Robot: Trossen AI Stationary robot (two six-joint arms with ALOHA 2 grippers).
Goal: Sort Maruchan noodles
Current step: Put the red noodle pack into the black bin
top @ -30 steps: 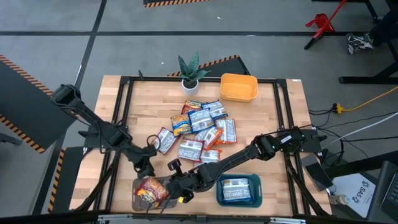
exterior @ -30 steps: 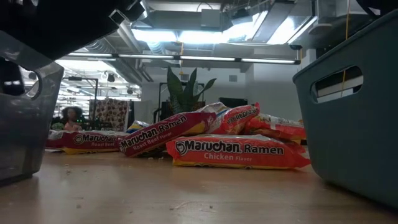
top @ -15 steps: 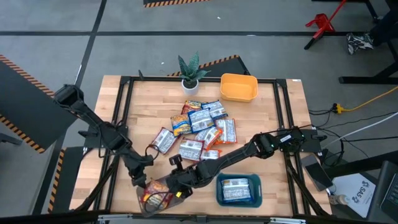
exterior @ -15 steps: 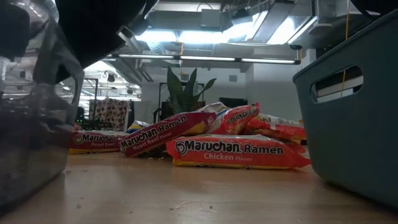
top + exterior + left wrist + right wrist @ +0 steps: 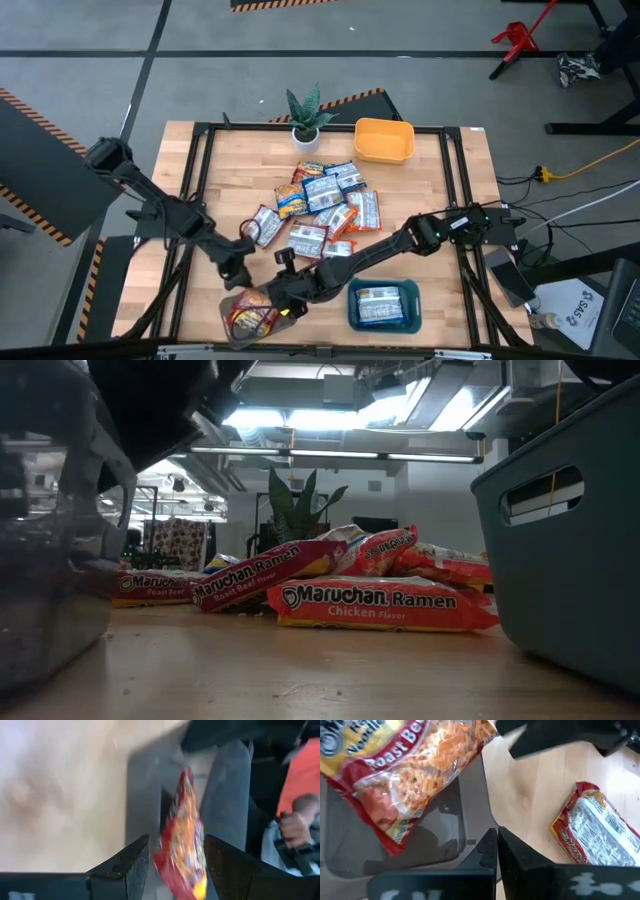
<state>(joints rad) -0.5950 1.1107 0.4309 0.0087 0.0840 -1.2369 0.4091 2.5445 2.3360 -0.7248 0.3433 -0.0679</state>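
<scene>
The noodles (image 5: 325,208) lie mostly in a loose pile at the middle of the worktop (image 5: 440,190), red and blue packets overlapping, below the plant (image 5: 305,115) and the yellow tray (image 5: 384,140). One packet (image 5: 380,305) lies in the teal tray (image 5: 408,320) near the front edge. Another, a red roast beef packet (image 5: 405,780), sits in the clear bin (image 5: 248,312) at the front, left of the teal tray.

The right hand (image 5: 283,300) is at the bin's rim, its fingers shut; the right wrist view shows them pressed together with the bin's wall at their tips, though whether they pinch the wall is hard to make out. The left hand (image 5: 237,268) hovers just above and behind the bin, fingers apart and holding the red packet; its wrist view looks down between them at the red packet (image 5: 182,845).

A second ago the bin lay a little farther left and the left hand stood about where it is now; half a second ago that hand was down at the bin's left edge.

In the low view the bin (image 5: 50,550) is a dark blur filling the left side, hiding the packets behind it, and the teal tray (image 5: 580,550) is cut off at the right.
</scene>
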